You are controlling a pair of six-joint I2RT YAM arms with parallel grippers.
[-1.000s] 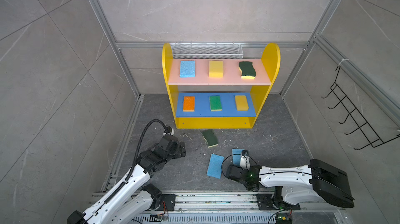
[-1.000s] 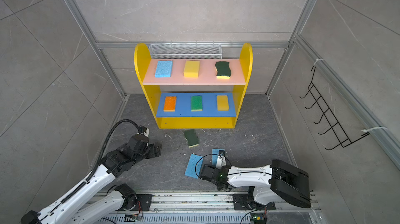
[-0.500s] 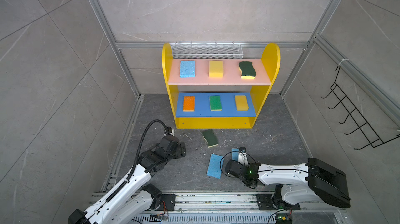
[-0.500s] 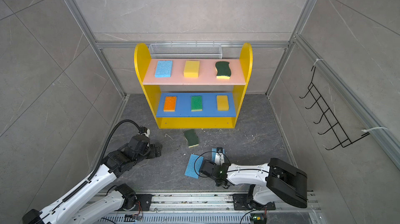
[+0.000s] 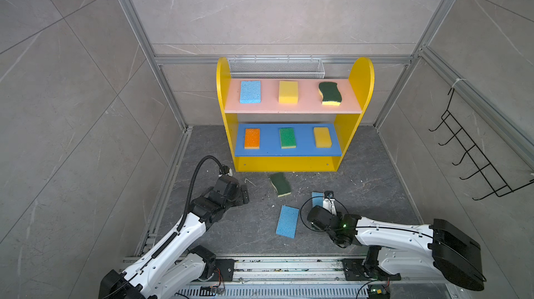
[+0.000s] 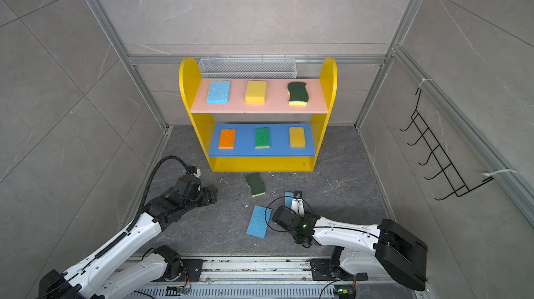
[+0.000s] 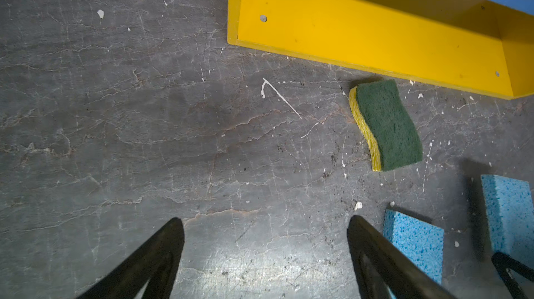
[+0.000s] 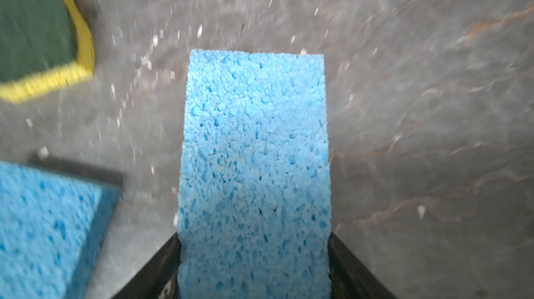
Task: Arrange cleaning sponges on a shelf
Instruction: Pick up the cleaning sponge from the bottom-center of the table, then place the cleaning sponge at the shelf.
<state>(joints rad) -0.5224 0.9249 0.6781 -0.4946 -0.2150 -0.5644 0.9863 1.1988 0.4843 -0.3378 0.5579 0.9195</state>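
Sponges lie in two rows on the yellow shelf (image 5: 361, 80) at the far wall. On its pink upper board (image 5: 306, 106) sit, left to right, a light blue sponge (image 5: 250, 91), a plain yellow sponge (image 5: 288, 91) and a wavy dark-green sponge (image 5: 330, 93). On the blue middle board (image 5: 304, 140) sit an orange sponge (image 5: 252, 138), a bright green sponge (image 5: 287, 137) and a second yellow sponge (image 5: 322, 137). All six lie flat and apart from their neighbours. Two more are down on the dark stone floor (image 5: 361, 190), nearer than the yellow base (image 5: 286, 164). A wavy floor sponge (image 7: 387, 125) lies just in front of the base, green side up and slightly skewed. Nearer still a flat blue sponge (image 5: 287, 221) lies slanted. Just to its right, the held blue sponge (image 8: 254, 153) sits in the right gripper (image 8: 254, 254), whose black fingers (image 8: 346, 263) press against both of its long sides. In the right wrist view this sponge is sharp while the floor around it is blurred. It is just clear of the floor. The left gripper (image 7: 264, 221) hovers low to the left of the wavy floor sponge and apart from it. Its jaws stand wide apart with only floor between them. Behind the upper board a white wire mesh basket (image 5: 276, 67) hangs on the far wall. A black wire hook rack (image 5: 475, 146) hangs on the right wall, well apart from the shelf.
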